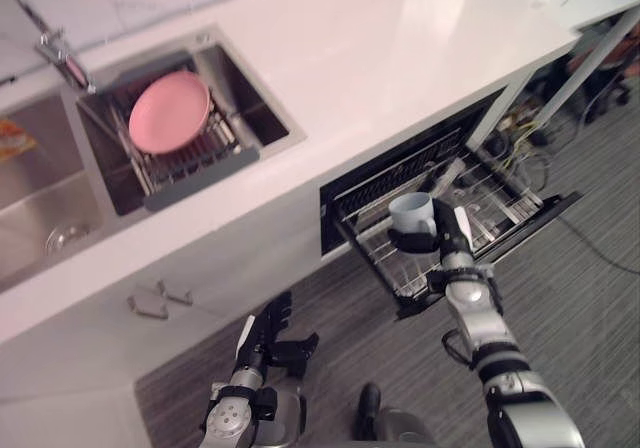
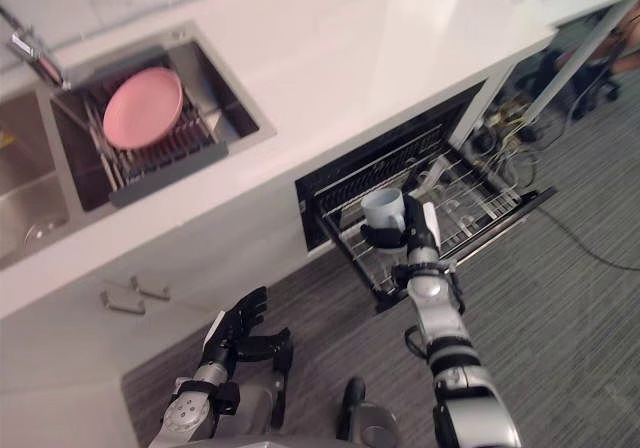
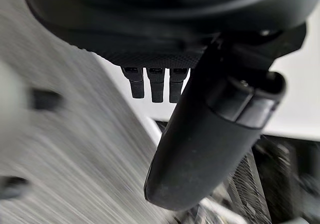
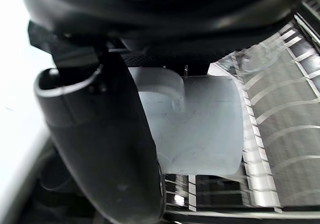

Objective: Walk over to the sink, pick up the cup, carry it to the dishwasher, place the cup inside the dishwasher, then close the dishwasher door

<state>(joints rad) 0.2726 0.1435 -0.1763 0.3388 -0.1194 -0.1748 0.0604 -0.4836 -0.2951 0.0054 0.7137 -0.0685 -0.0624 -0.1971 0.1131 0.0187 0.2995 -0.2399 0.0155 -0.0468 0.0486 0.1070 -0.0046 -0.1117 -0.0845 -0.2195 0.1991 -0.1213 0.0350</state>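
Observation:
My right hand (image 1: 450,233) is shut on a pale blue-grey cup (image 1: 411,210), upright, its mouth facing up. It hangs over the left part of the pulled-out wire rack (image 1: 495,206) of the dishwasher (image 1: 400,168), which sits under the white counter. In the right wrist view the cup (image 4: 200,129) and its handle lie against my palm, with my thumb (image 4: 107,149) across it and the rack wires (image 4: 280,129) just beyond. My left hand (image 1: 265,343) hangs low over the grey carpet with straight fingers (image 3: 156,86), holding nothing.
A steel double sink (image 1: 60,198) is set in the white counter (image 1: 400,48). A pink plate (image 1: 170,111) leans in its dish rack. Table legs and cables (image 1: 560,98) stand to the right of the dishwasher. Striped carpet (image 1: 580,298) lies in front.

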